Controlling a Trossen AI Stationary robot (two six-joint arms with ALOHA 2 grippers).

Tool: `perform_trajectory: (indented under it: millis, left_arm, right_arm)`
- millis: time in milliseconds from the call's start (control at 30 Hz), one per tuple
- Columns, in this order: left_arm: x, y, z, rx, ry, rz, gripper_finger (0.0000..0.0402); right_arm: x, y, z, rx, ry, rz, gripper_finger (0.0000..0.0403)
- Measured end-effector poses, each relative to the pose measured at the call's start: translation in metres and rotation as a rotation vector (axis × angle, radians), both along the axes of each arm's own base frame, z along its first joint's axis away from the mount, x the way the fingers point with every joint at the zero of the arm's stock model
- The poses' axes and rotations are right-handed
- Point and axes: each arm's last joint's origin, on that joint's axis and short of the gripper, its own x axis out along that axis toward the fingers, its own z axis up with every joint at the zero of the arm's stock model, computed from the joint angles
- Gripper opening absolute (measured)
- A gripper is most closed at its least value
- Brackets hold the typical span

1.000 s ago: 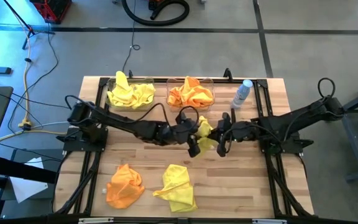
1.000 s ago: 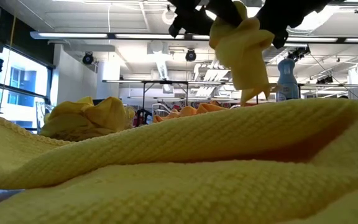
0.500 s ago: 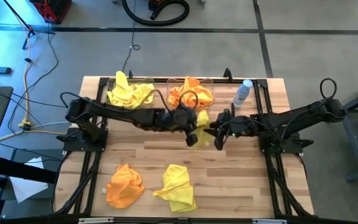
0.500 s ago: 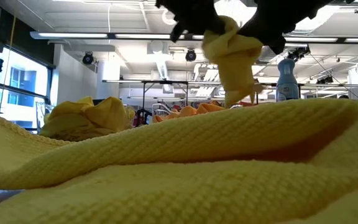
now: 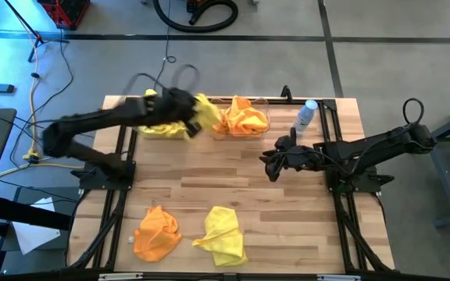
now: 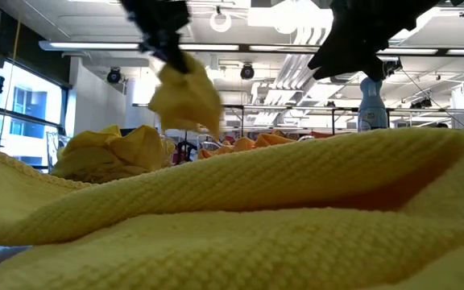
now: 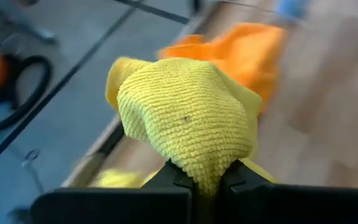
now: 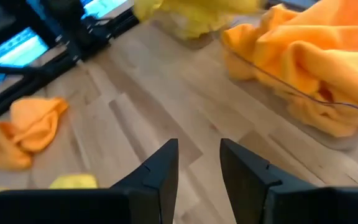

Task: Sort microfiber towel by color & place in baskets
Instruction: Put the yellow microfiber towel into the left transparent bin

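My left gripper (image 5: 192,119) is shut on a yellow microfiber towel (image 5: 207,109) at the far side of the table, above the gap between the two clear baskets. The left basket (image 5: 141,125) holds yellow towels and the right basket (image 5: 266,125) holds orange ones. In the low view the held towel (image 6: 185,98) hangs in the air. My right gripper (image 5: 270,164) is open and empty over the table's middle right; its fingers show apart in the right wrist view (image 8: 199,168). An orange towel (image 5: 156,232) and a yellow towel (image 5: 223,234) lie near the front edge. My left gripper pinches a bunched fold of the yellow towel (image 7: 205,174) between its two fingers. The rest of the cloth (image 7: 185,112) bulges out past the fingertips. The towel is lifted clear of the table and baskets and hangs slack (image 6: 192,109).
A small pale bottle with a blue top (image 5: 305,115) stands at the far right, beside the orange basket. The yellow towel at the front edge fills the low view's foreground (image 6: 232,217). Bare wood (image 5: 209,179) lies in the table's middle.
My left gripper has carried the yellow towel from the table's middle toward the far left, up to the baskets, fast enough to blur. The towel stays bunched and clear of the table. My right gripper has stayed about where it was.
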Motion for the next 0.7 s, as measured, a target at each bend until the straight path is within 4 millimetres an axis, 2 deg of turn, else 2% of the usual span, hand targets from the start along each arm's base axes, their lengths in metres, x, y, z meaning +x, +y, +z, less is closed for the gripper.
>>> perform_trajectory:
  millis: [100,233,367,500,700]
  left_arm:
    - [-0.045,0.011,0.006,0.012,-0.039,0.097,0.0001]
    - [-0.100,0.008,0.021,-0.021,-0.066,0.210,0.0001]
    - [-0.138,0.003,0.025,-0.035,-0.028,0.353,0.0000]
    - [-0.152,0.012,0.021,-0.047,0.036,0.464,0.0000]
    - [-0.143,0.046,0.001,-0.106,0.161,0.569,0.0000]
  right_arm:
    - [0.000,-0.001,0.000,0.003,-0.011,-0.043,0.0113]
    - [-0.001,-0.002,0.001,-0.001,-0.027,-0.103,0.0113]
    - [-0.001,-0.004,0.001,-0.018,-0.045,-0.171,0.0113]
    - [-0.002,-0.006,0.002,-0.052,-0.058,-0.233,0.0113]
    - [-0.002,-0.007,0.002,-0.025,-0.095,-0.306,0.0114]
